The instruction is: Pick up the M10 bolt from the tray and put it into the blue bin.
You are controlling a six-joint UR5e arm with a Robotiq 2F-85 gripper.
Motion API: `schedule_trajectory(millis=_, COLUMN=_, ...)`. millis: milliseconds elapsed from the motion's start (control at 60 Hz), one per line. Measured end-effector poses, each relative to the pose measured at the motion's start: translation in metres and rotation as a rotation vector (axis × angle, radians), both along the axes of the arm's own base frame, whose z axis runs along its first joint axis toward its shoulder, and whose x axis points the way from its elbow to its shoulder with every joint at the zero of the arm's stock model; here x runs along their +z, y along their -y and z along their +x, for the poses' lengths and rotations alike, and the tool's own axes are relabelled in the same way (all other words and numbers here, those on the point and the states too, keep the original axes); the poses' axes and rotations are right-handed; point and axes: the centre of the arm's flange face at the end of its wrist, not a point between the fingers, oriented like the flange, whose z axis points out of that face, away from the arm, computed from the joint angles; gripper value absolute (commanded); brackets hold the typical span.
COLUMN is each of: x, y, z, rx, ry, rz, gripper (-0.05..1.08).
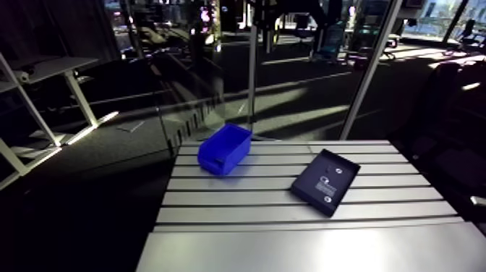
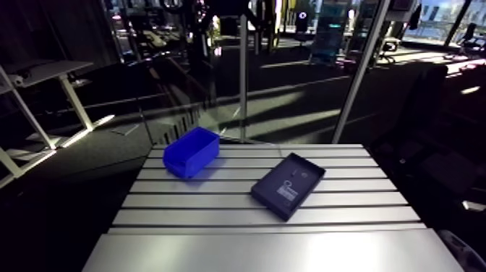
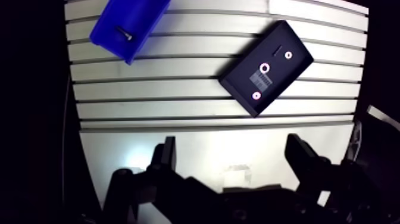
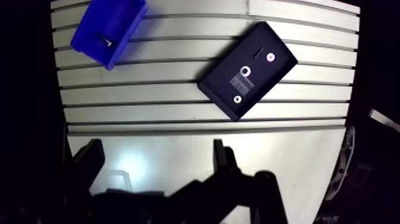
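I find a small dark bolt [image 3: 125,33] inside the blue plastic bin [image 1: 220,155], left of the flat black tray [image 3: 238,82]. The two-finger gripper [image 3: 232,152] hangs released and empty.

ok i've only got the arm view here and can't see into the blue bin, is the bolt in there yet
Observer: Yes. The wrist view looks down into the blue bin, and a small dark bolt lies on its floor.
Operator: and the gripper, it's not in my view at all
Observer: The gripper is open and empty in the wrist view. Only bare table shows between its fingers, and the bin lies well ahead of it.
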Motion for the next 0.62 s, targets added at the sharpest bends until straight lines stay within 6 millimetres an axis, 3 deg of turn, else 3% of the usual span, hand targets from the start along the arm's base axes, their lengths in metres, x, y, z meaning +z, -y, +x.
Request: schedule_trajectory(millis=617, x=0.0012, y=-0.0032, z=0.0053, rx=-0.006, ry=-0.006, rz=0.001, gripper=0.01)
